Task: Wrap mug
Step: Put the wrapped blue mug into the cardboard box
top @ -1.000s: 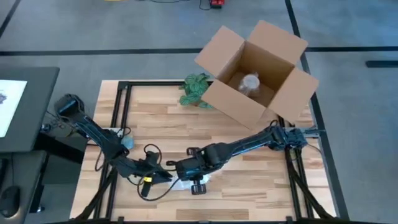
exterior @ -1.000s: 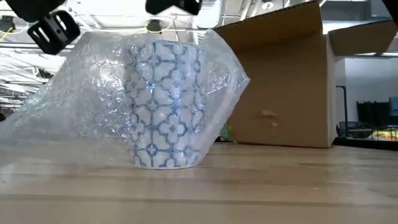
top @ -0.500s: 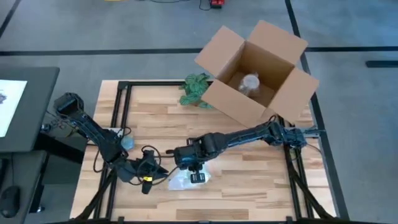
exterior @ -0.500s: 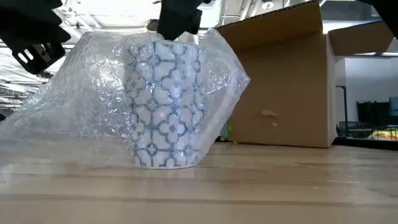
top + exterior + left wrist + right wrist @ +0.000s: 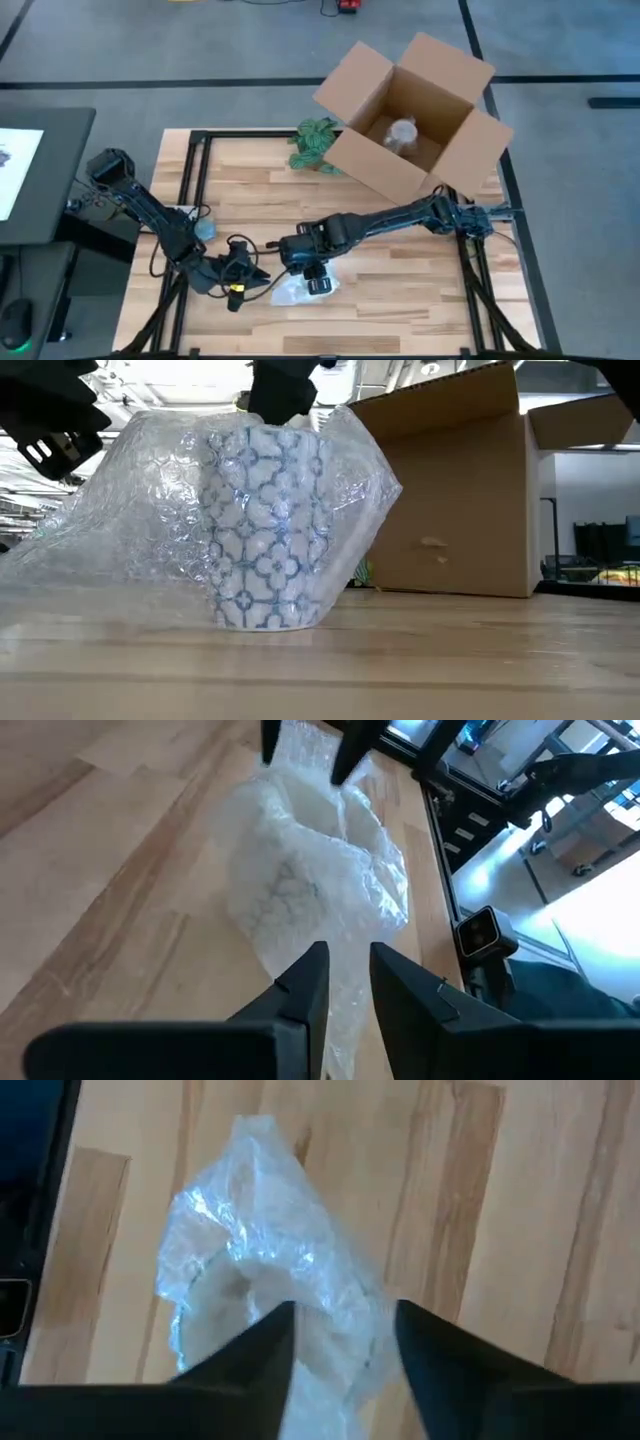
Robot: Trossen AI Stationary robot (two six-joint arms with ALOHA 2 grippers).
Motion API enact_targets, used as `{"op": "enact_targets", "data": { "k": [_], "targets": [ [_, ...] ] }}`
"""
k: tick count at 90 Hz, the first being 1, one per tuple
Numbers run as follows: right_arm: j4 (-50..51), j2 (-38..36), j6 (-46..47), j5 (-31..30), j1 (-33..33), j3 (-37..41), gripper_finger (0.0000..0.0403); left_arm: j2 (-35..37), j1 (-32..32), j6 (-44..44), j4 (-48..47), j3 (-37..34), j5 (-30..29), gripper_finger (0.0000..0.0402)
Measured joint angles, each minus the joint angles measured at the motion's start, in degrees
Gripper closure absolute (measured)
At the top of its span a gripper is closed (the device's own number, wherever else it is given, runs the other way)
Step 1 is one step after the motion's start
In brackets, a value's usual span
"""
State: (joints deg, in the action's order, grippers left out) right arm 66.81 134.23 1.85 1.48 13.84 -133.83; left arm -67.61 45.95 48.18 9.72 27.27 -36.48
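Right hand [image 5: 318, 283] spread above wrapped mug [image 5: 268, 530], apparently near table's front edge.

High view looks straight down on the whole worktop [image 5: 400, 300]. Low view sits at worktop level, very close to the bubble-wrapped mug [image 5: 265, 525], facing the cardboard box [image 5: 450, 500]. Both wrist views look down close on that same mug.

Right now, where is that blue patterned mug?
The mug stands upright under bubble wrap near the table's front edge, below the right gripper, with the left gripper beside it.
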Motion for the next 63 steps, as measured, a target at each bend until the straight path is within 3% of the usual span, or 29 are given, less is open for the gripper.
{"op": "enact_targets", "data": {
  "k": [15, 32, 46, 63],
  "targets": [
    [0.9, 4.5, 0.7, 0.2, -0.5, 0.1, 0.0139, 0.0, 0.0, 0.1, -0.1, 0.0, 0.0, 0.0344],
    [1.9, 9.0, 0.9, 0.2, 0.3, -0.2, 0.0141, 0.0, 0.0, 0.1, -0.1, -0.1, -0.1, 0.0344],
    [0.7, 9.8, 0.9, 0.3, 1.1, -0.2, 0.0205, 0.0, 0.0, 0.1, -0.1, -0.1, -0.2, 0.0344],
    [0.8, 9.6, 3.1, -0.3, 1.2, -0.3, 0.0351, 0.0, 0.0, 0.1, -0.1, -0.1, -0.3, 0.0344]
  ]
}}
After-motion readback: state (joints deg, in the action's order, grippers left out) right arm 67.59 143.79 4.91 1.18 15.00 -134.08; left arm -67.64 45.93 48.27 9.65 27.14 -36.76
